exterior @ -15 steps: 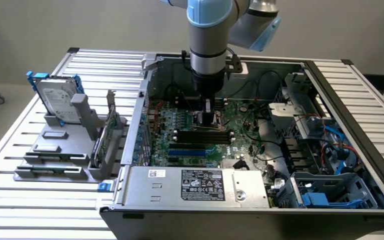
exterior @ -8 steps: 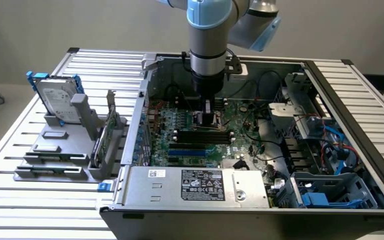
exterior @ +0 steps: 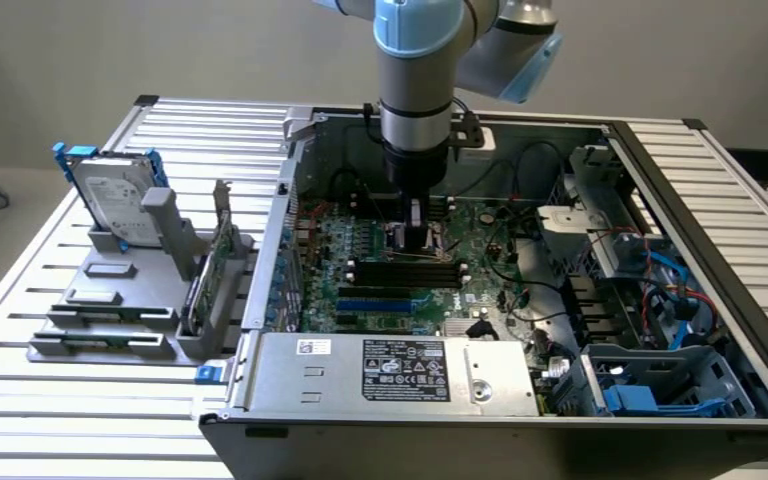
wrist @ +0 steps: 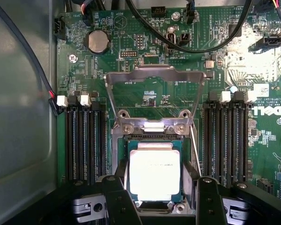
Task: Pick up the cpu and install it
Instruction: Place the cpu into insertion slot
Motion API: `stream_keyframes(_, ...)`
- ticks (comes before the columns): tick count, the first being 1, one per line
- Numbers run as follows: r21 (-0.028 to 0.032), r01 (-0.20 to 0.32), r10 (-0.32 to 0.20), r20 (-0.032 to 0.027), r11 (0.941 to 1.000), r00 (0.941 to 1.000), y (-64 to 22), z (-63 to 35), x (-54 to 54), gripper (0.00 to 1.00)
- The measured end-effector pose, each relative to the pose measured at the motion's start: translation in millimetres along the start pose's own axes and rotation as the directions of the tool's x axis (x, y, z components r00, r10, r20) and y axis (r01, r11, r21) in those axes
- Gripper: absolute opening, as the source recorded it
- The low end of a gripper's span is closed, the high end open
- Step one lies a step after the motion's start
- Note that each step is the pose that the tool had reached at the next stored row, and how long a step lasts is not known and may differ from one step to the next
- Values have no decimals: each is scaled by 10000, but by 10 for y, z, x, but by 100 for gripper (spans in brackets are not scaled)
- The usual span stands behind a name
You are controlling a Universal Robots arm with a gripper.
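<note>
The cpu [wrist: 154,174], a small square chip with a shiny silver top, lies level over the open socket [wrist: 155,136] on the green motherboard [wrist: 131,89]. My gripper [wrist: 155,190] straddles it, and its two black fingers [wrist: 116,197] sit against opposite edges of the chip. The socket's metal load plate [wrist: 154,75] stands flipped open beyond the chip. In the exterior view the gripper [exterior: 415,240] reaches straight down into the open computer case [exterior: 357,405], over the middle of the board.
Black memory slots [wrist: 82,140] flank the socket on both sides, and black cables [wrist: 187,44] arc over the board. A hard drive with blue brackets [exterior: 115,195] stands in a grey holder [exterior: 104,300] at the exterior view's left. The power supply [exterior: 404,370] fills the case's near side.
</note>
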State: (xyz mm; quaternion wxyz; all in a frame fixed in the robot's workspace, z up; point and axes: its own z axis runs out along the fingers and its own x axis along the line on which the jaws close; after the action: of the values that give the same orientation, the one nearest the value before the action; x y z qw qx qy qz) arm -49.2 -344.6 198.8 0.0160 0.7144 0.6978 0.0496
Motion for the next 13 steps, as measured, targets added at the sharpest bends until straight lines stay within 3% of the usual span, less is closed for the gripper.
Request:
stream_keyframes(9,-4,20,-19,205,10000,9998,-1,2,27,55)
stream_keyframes(13,-5,23,-23,240,10000,9997,-1,2,33,55)
